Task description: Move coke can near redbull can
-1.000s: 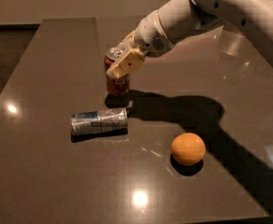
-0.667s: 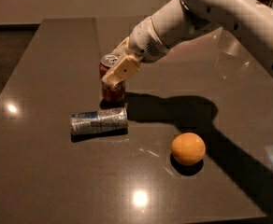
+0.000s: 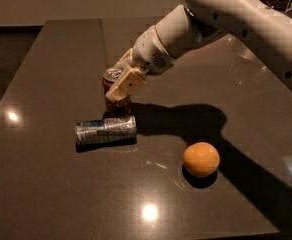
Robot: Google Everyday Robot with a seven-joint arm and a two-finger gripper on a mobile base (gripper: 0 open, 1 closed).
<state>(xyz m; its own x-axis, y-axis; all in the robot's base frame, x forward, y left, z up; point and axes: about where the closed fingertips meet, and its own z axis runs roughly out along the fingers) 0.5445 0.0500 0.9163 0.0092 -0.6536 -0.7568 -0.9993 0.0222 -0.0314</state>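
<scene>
The gripper (image 3: 117,90) sits left of centre over the counter (image 3: 61,194), reaching down and leftward from the white arm (image 3: 221,19) that enters from the upper right. It is opening around the coke can (image 3: 119,107): 1 beige finger (image 3: 126,83) lies diagonally across the near-right face of the can, and the other finger is hidden behind it. The coke can stands upright, its silver top (image 3: 113,74) showing just above and to the left of the finger. Whether its base rests on the counter or is slightly off it, I cannot tell, because the lower edge is hidden.

The redbull can (image 3: 106,130) lies on its side directly in front of the coke can, on the near side, with its long axis running left to right. The 2 cans are just beside each other, and from this angle the coke can's lower part meets the upper edge of the lying can.

An orange (image 3: 201,159) sits on the counter well to the right and nearer than both cans, apart from them. The arm's dark shadow (image 3: 186,119) spreads across the counter between the cans and the orange. 2 bright glare spots show on the glossy surface, 1 near the front (image 3: 148,212) and 1 at the left (image 3: 12,116).
</scene>
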